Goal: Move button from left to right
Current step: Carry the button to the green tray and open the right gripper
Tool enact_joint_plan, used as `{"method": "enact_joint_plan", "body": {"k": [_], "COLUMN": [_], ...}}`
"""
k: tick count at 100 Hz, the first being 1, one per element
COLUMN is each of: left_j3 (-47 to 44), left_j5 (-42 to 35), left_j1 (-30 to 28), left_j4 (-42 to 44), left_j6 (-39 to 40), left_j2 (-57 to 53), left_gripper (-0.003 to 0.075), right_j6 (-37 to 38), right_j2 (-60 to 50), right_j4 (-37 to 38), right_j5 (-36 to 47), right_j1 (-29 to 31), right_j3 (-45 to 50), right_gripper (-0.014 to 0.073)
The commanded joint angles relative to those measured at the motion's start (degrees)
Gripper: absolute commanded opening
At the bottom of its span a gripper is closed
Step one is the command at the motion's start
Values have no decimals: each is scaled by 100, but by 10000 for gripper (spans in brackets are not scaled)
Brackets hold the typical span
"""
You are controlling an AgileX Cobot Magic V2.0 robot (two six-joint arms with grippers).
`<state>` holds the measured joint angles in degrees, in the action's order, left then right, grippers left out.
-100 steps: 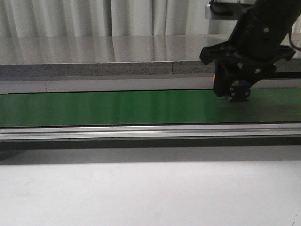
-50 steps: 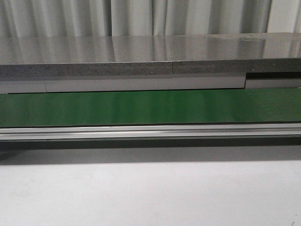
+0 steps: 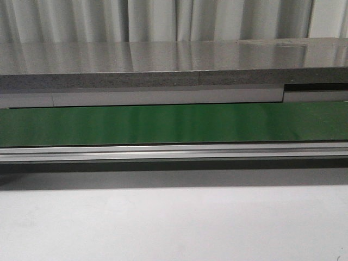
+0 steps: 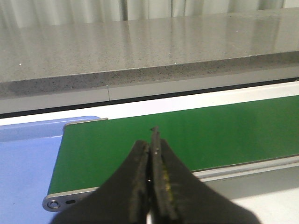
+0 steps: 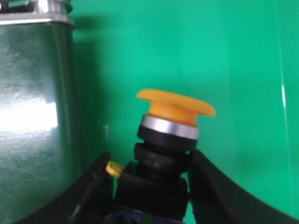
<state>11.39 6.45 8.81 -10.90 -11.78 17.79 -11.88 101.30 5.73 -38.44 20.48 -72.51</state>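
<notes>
We look across a pale white tabletop (image 3: 174, 223) toward a long green belt (image 3: 163, 124) that runs from left to right, edged on its near side by a silver aluminium rail (image 3: 174, 151). Beyond the belt lies a grey speckled stone counter (image 3: 136, 65), and behind that hang light pleated curtains (image 3: 163, 20). At the far right of the counter's front edge we see a dark recess (image 3: 315, 87).

In the front view neither arm nor the button shows. From the left wrist we see the left end of the belt, with a pale blue surface (image 4: 28, 163) just beside it. The left gripper (image 4: 152, 140) is held up on the near side of the belt; its two dark fingers (image 4: 138, 177) lie pressed together with nothing between them.

From the right wrist we find the button (image 5: 170, 140): its round yellow-orange cap sits on a silver ring above a black body, and the right gripper (image 5: 152, 186) clamps that body from both sides, a bright green surface filling the view behind. The dark green end of the belt lies just beside the button. A small yellow piece shows by one finger; we cannot make out what it is. The button's lower part is cut off by the frame, so we cannot tell whether it touches the bright green surface.
</notes>
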Motion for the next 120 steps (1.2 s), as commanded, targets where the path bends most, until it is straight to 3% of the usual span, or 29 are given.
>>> {"method": "enact_joint_plan", "body": {"k": [1,78,120], "left_j3": [162,162,162], "left_j5": [-475,-475,-475], "left_j1": [37,37,37], "left_j4": [-32,-32,-32], "left_j6": [6,6,6], "left_j2": [38,38,38], "left_gripper": [-20,-20,-20], "right_j6": [-289,-601,-595], "right_j2": [-181,267,316], "right_j4": [58,-107,-114], "right_j5": [387,563,521], "right_j1": [24,43,43], "right_j3": [-187,-175,-175], "right_gripper": [213,225,503]}}
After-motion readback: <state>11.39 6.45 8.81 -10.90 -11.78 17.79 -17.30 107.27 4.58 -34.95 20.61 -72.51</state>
